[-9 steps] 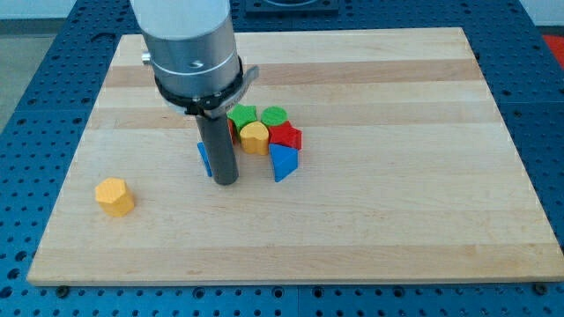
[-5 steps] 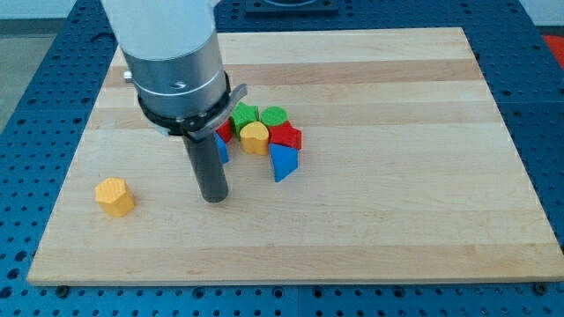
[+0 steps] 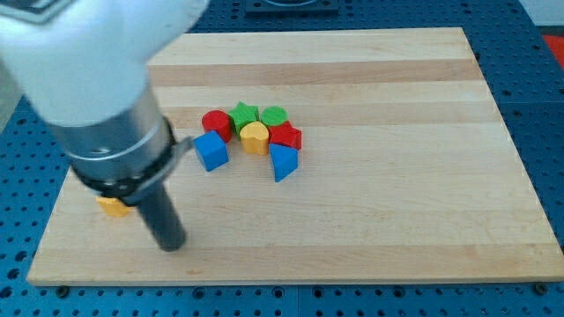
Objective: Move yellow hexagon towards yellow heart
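The pale wooden bench (image 3: 397, 220) carries a tight cluster of small blocks near its middle, and the yellow heart block (image 3: 255, 136) at the cluster's centre serves as the landmark. Above it, toward the view's top, sit a green star block (image 3: 243, 114) and a green round block (image 3: 274, 116). To its left are a red cylinder block (image 3: 216, 123) and, lower, a blue cube block (image 3: 211, 151). To its right is a red star-like block (image 3: 285, 136), with a blue wedge-shaped block (image 3: 283, 162) below that.

The yellow hexagon block (image 3: 112, 205) lies well apart, far to the lower left of the heart, mostly hidden behind the arm's grey housing (image 3: 115, 150).

There is no end effector that opens or closes, only the dark rod; my tip (image 3: 170, 246) rests on the bench just right of and below the hexagon.
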Available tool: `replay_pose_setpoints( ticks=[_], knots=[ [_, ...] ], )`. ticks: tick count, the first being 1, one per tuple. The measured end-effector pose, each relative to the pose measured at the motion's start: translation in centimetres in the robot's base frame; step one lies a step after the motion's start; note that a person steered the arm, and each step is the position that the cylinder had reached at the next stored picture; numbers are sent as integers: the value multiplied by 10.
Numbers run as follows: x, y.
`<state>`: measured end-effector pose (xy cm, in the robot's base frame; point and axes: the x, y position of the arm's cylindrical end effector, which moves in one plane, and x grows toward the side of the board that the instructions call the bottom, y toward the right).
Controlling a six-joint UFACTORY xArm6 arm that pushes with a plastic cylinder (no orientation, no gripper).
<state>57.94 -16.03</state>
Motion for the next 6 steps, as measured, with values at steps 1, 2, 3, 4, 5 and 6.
replay_pose_setpoints(
  ticks=[1, 2, 3, 4, 5, 6],
  knots=[
    [-24, -44],
    [-54, -80],
    [-88, -103],
    [-94, -106],
    [-76, -106],
    [-75, -113]
  ],
)
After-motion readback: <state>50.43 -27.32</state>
